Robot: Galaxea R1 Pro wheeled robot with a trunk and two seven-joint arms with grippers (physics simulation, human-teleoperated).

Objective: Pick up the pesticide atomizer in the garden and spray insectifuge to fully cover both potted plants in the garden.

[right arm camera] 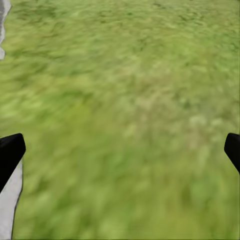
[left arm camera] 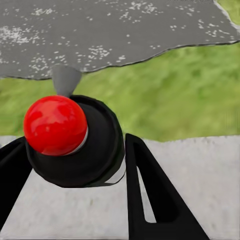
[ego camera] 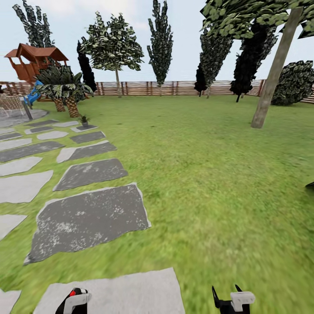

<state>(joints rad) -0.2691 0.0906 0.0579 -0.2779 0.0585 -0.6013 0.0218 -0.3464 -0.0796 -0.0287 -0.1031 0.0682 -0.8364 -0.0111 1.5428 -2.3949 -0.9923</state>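
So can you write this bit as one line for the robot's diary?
left gripper: shut on atomizer | right gripper: open, over grass | one potted plant far ahead by stepping stones | spraying: not yet

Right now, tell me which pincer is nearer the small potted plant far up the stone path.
Left. The left pincer, holding the black red-tipped atomizer, sits on the path side below the potted plant; the right pincer is over grass, farther off.

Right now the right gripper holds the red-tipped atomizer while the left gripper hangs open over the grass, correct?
Not quite: the sides are swapped. The left wrist view shows the left gripper shut on the pesticide atomizer, its red tip towards the camera, above a pale stepping stone. The right wrist view shows the right gripper open, fingers wide apart, over grass.
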